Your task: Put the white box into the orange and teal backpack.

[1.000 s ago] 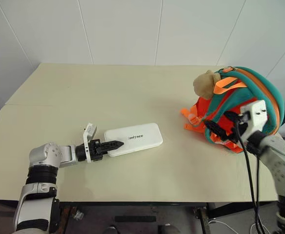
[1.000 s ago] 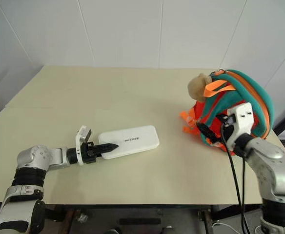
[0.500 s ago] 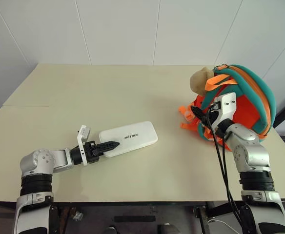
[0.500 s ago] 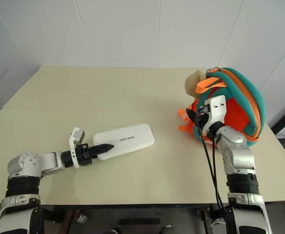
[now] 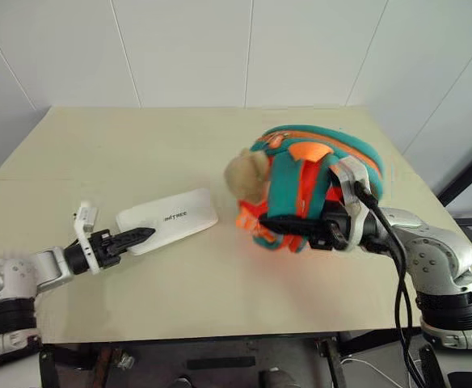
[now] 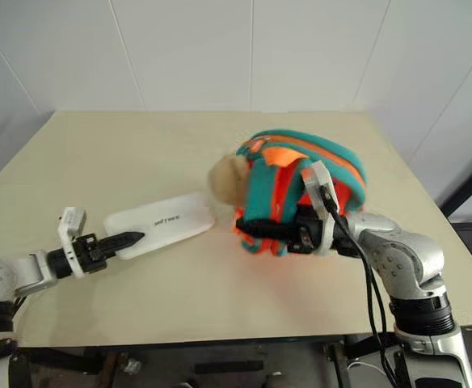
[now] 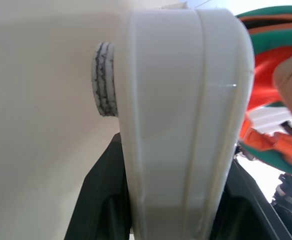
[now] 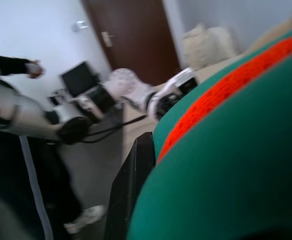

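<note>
Across backpack (image 5: 317,186), level right gripper (image 5: 272,224)

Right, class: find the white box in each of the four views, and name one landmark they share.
Left eye view: white box left of centre, on the table.
Right eye view: left of centre.
Left wrist view: the pale slab up the middle, edge-on.
Right wrist view: I cannot make it out.
Shared landmark: the backpack, beside the box.

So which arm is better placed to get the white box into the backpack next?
Left. Its claw is clamped on the white box, while the right claw grips the orange and teal backpack beside it.
</note>
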You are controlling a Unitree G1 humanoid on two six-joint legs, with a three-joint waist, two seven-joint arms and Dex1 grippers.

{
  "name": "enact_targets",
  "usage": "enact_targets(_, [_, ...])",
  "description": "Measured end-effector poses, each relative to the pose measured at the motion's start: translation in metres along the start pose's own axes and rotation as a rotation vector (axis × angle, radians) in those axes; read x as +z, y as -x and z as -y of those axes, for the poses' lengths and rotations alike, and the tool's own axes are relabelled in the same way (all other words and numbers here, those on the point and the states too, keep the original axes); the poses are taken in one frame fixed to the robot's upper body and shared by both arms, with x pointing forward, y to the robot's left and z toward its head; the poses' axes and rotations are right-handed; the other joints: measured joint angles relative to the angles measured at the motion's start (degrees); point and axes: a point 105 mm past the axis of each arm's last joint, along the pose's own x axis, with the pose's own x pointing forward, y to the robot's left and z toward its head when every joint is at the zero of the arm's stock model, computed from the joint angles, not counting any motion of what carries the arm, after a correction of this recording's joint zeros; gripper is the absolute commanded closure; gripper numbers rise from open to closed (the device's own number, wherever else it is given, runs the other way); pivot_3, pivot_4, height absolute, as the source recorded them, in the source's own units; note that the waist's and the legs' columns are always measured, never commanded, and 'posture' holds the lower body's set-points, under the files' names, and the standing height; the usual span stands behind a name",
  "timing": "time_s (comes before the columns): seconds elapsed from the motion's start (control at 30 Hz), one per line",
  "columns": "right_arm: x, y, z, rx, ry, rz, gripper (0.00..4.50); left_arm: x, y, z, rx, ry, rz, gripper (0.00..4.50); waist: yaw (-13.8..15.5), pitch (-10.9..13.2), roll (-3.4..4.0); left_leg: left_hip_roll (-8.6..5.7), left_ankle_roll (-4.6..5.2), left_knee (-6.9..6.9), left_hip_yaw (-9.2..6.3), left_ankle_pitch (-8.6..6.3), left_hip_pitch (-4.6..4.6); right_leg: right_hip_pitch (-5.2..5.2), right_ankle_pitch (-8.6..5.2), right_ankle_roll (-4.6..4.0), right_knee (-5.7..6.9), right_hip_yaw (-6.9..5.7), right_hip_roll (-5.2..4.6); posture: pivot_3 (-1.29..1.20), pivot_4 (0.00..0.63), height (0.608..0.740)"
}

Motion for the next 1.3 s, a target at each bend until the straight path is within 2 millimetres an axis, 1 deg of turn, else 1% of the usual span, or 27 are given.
enact_targets(0.1, [0.002, -0.002, -0.009, 0.065, -0.029, -0.036, 4.47, 0.010, 0.003, 0.017, -0.049, -0.127, 0.052, 3.17, 0.9, 0.0, 0.00, 0.00, 0.00, 0.01, -0.01, 0.00, 0.00, 0.00, -0.01, -0.02, -0.02, -0.03, -0.01, 0.00, 0.150, 0.740])
enact_targets(0.17, [-0.005, 0.003, -0.009, 0.074, -0.056, -0.085, 4.47, 0.013, 0.008, 0.030, -0.092, -0.207, 0.089, 3.17, 1.3, 0.0, -0.01, -0.01, 0.01, 0.02, 0.02, -0.03, -0.01, 0.02, -0.01, -0.02, -0.14, -0.03, -0.04, 0.00, 0.150, 0.740])
enact_targets(0.23, [-0.010, 0.012, 0.001, 0.044, -0.090, -0.106, 4.47, 0.012, 0.012, 0.044, -0.142, -0.281, 0.111, 3.17, 1.5, 0.0, -0.03, -0.01, 0.02, 0.02, 0.03, -0.06, -0.01, 0.06, 0.00, -0.02, -0.28, -0.04, -0.04, 0.00, 0.150, 0.740])
enact_targets(0.37, [-0.023, 0.035, 0.024, -0.047, -0.140, -0.145, 4.47, 0.009, 0.014, 0.062, -0.176, -0.432, 0.123, 3.17, 1.5, 0.0, -0.03, -0.01, 0.03, 0.02, 0.06, -0.09, -0.02, 0.06, 0.00, -0.02, -0.35, -0.03, -0.04, 0.00, 0.150, 0.740])
enact_targets(0.43, [-0.026, 0.039, 0.030, -0.060, -0.138, -0.157, 4.47, 0.012, 0.013, 0.070, -0.194, -0.503, 0.139, 3.17, 1.5, 0.0, -0.03, 0.00, 0.03, 0.01, 0.06, -0.10, -0.02, 0.06, 0.00, -0.02, -0.35, -0.03, -0.03, 0.00, 0.150, 0.740])
enact_targets(0.5, [-0.024, 0.038, 0.032, -0.055, -0.123, -0.171, 4.47, 0.017, 0.008, 0.074, -0.200, -0.575, 0.148, 3.17, 1.4, 0.0, -0.03, -0.01, 0.03, 0.02, 0.06, -0.10, -0.02, 0.06, 0.00, -0.02, -0.35, -0.03, -0.03, 0.00, 0.150, 0.740])
enact_targets(0.7, [-0.027, 0.034, 0.031, -0.025, -0.119, -0.181, 4.47, 0.017, -0.011, 0.077, -0.231, -0.729, 0.098, 3.17, 1.4, 0.0, -0.03, -0.01, 0.03, 0.02, 0.06, -0.10, -0.04, 0.07, 0.00, -0.01, -0.36, -0.03, -0.02, 0.00, 0.150, 0.740])
enact_targets(0.8, [-0.028, 0.034, 0.032, -0.033, -0.116, -0.189, 4.47, 0.013, -0.015, 0.081, -0.258, -0.851, 0.012, 3.17, 1.5, 0.0, -0.03, -0.01, 0.04, 0.02, 0.08, -0.12, -0.04, 0.07, 0.00, -0.01, -0.39, -0.03, -0.02, 0.00, 0.150, 0.740])
enact_targets(0.87, [-0.029, 0.034, 0.032, -0.037, -0.116, -0.191, 4.47, 0.008, -0.017, 0.083, -0.287, -0.956, -0.080, 3.17, 1.4, 0.0, -0.02, -0.01, 0.03, 0.01, 0.09, -0.13, -0.03, 0.07, -0.01, -0.03, -0.41, -0.03, -0.02, 0.00, 0.150, 0.740])
enact_targets(1.1, [-0.032, 0.032, 0.033, -0.041, -0.117, -0.195, 4.47, 0.009, -0.046, 0.091, -0.389, -1.137, -0.238, 3.17, 1.6, 0.0, -0.02, 0.00, 0.05, 0.02, 0.08, -0.14, -0.06, 0.08, -0.02, -0.01, -0.41, -0.03, 0.02, 0.00, 0.150, 0.740])
enact_targets(1.2, [-0.032, 0.029, 0.034, -0.033, -0.114, -0.188, 4.47, 0.017, -0.067, 0.094, -0.375, -1.215, -0.308, 3.17, 1.6, 0.0, -0.02, -0.01, 0.06, 0.06, 0.07, -0.14, -0.06, 0.09, -0.04, 0.03, -0.35, -0.02, 0.03, 0.00, 0.150, 0.740])
enact_targets(1.27, [-0.032, 0.028, 0.034, -0.032, -0.113, -0.185, 4.47, 0.020, -0.081, 0.095, -0.375, -1.225, -0.326, 3.17, 1.6, 0.0, -0.02, -0.01, 0.08, 0.09, 0.07, -0.15, -0.07, 0.11, -0.05, 0.05, -0.34, -0.02, 0.03, 0.00, 0.150, 0.740])
enact_targets(1.3, [-0.032, 0.028, 0.034, -0.035, -0.111, -0.185, 4.47, 0.020, -0.093, 0.095, -0.378, -1.212, -0.330, 3.17, 1.6, 0.0, -0.02, -0.01, 0.09, 0.13, 0.07, -0.16, -0.06, 0.11, -0.06, 0.07, -0.31, -0.02, 0.04, 0.00, 0.150, 0.740])
